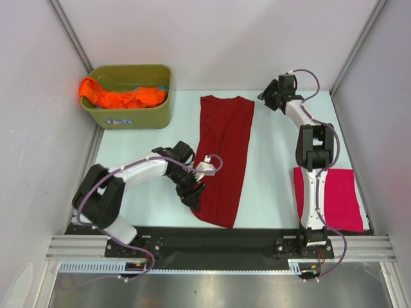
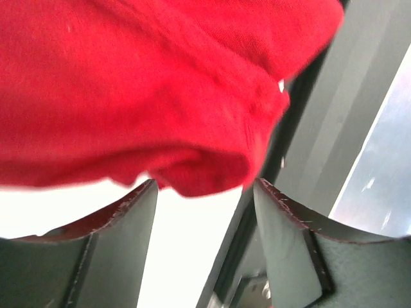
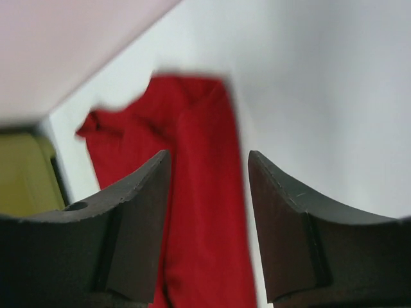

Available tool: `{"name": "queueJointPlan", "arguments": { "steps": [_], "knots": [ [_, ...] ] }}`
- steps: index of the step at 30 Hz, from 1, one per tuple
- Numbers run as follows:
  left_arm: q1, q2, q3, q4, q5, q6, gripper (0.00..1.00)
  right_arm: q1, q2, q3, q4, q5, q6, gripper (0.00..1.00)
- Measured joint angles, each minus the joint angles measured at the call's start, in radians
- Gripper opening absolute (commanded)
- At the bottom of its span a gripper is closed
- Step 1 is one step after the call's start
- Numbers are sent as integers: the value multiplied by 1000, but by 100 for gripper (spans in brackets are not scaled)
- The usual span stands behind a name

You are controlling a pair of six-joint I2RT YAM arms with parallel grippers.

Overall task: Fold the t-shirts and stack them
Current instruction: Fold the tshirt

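The left end effector (image 2: pixel 205 188) stands with its 2 fingers well apart, and in the left wrist view a rounded fold of the dark red cotton t-shirt (image 1: pixel 226 154) bulges down to the gap between the tips without being pinched; whether the cloth brushes the tips cannot be told. From above, this end effector sits at the shirt's near left edge. The right end effector (image 3: pixel 209 160) is also parted, with nothing between its fingers, and it hangs over the far right of the desk (image 1: pixel 270 173), apart from the shirt's collar end. The dark red t-shirt lies in the middle of the pale desk, folded lengthwise into a long narrow strip running from far to near. A bright magenta-pink t-shirt (image 1: pixel 343 199) lies folded flat at the near right, partly under the right arm. A vivid orange t-shirt (image 1: pixel 125 97) is bunched inside an olive-green plastic tub (image 1: pixel 138 119) at the far left corner. Plain pale wall panels (image 1: pixel 225 38) close in the desk on 3 sides.
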Motion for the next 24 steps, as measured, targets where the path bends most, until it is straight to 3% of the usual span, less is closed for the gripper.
{"name": "queueJointPlan", "arguments": {
  "steps": [5, 7, 8, 9, 16, 24],
  "knots": [
    [25, -118, 28, -184, -48, 164, 73, 94, -354, -329, -13, 19, -120, 46],
    [44, -148, 27, -248, -58, 220, 75, 170, -495, -478, 39, -16, -134, 36],
    [61, -163, 23, -270, -60, 245, 80, 204, -539, -530, 56, -37, -131, 31],
    [80, -175, 18, -280, -59, 263, 80, 242, -576, -577, 69, -67, -129, 22],
    [164, -249, -48, -233, -68, 308, 82, 469, -510, -738, 126, -212, -84, 5],
    [164, -282, -127, -212, -80, 312, 82, 501, -470, -868, 79, -175, -47, 0]
  ]
}}
